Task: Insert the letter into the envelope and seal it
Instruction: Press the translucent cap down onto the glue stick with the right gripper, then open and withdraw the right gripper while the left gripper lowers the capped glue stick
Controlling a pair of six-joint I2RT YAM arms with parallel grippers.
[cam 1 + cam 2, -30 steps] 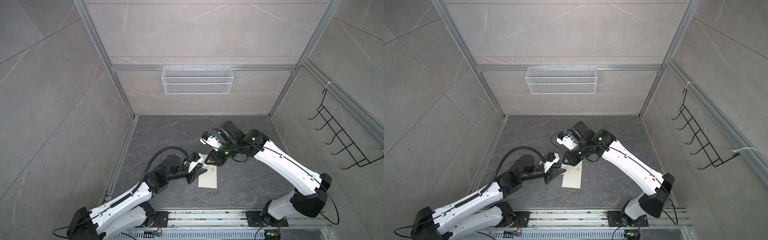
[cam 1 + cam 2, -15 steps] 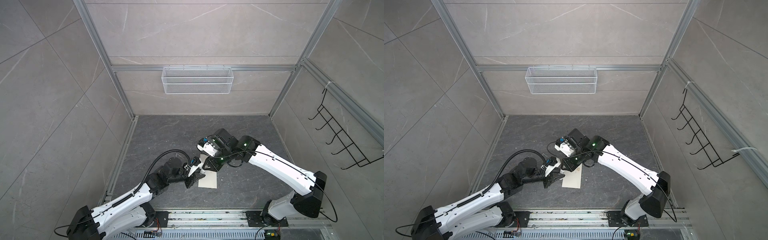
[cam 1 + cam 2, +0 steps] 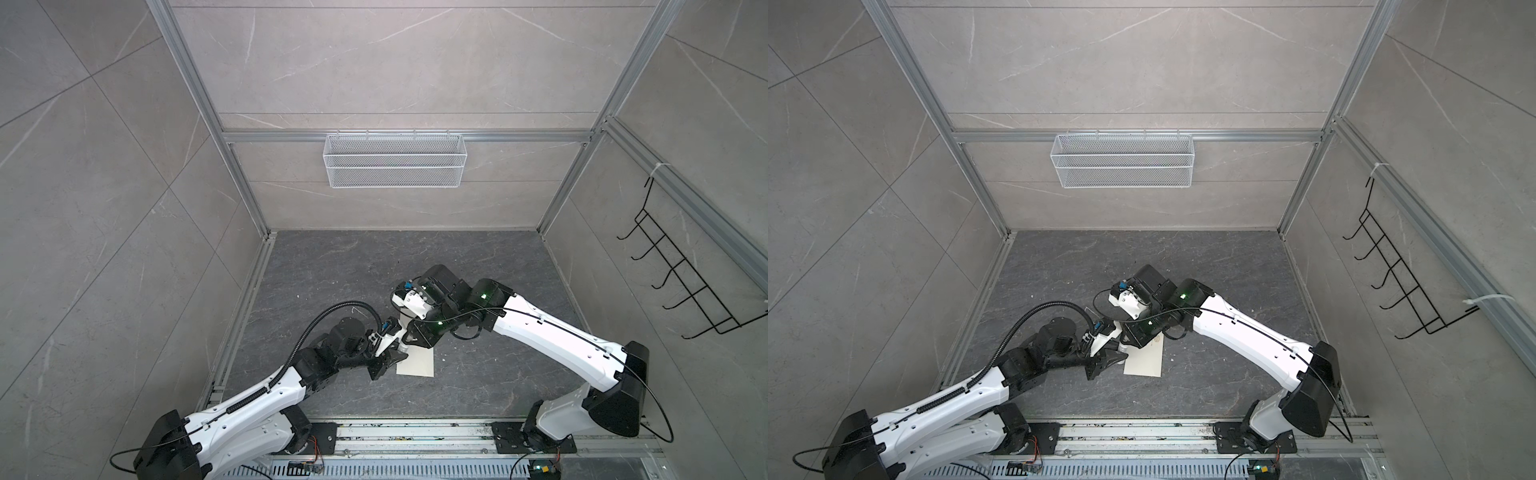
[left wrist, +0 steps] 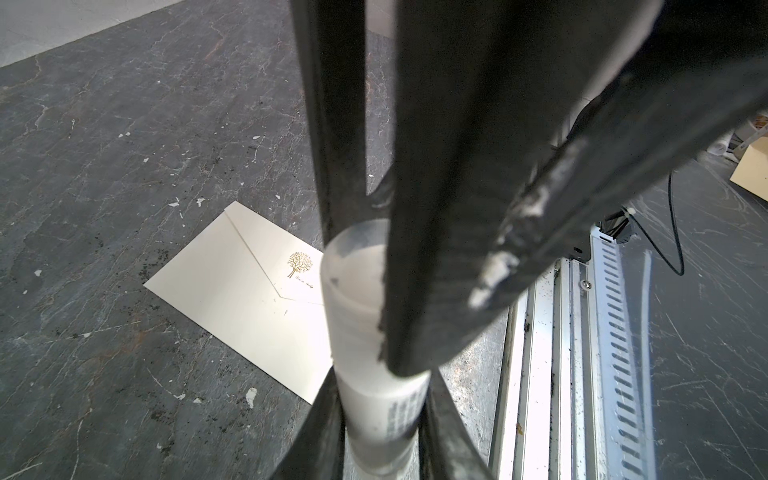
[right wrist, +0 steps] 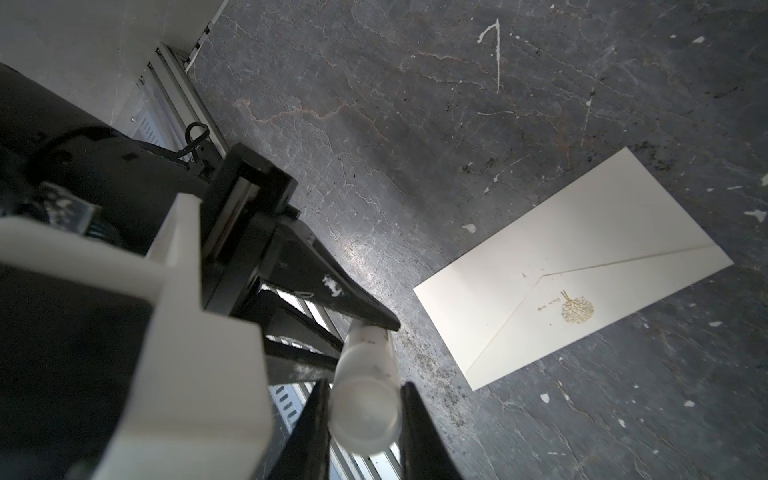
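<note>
1. The left fingers are clamped on the printed white body of a glue stick, one on each side of the tube.
2. The right fingers are clamped on the frosted cap end of the same tube, so the two arms grip the stick at both ends. White smears mark the dark fingers.
3. In both top views the two sets of fingers meet just below the middle of the frame. The left arm reaches in from the lower left and the right arm from the right.
4. The envelope lies flat on the dark grey surface, immediately right of and below that meeting point. It is cream-white and back side up, with its pointed flap folded down and a small gold tree emblem by the flap's tip. The right wrist view shows it apart from the tube.
5. Farther out, a white wire basket hangs on the back wall at upper middle. A black hook rack hangs on the right wall.
</note>
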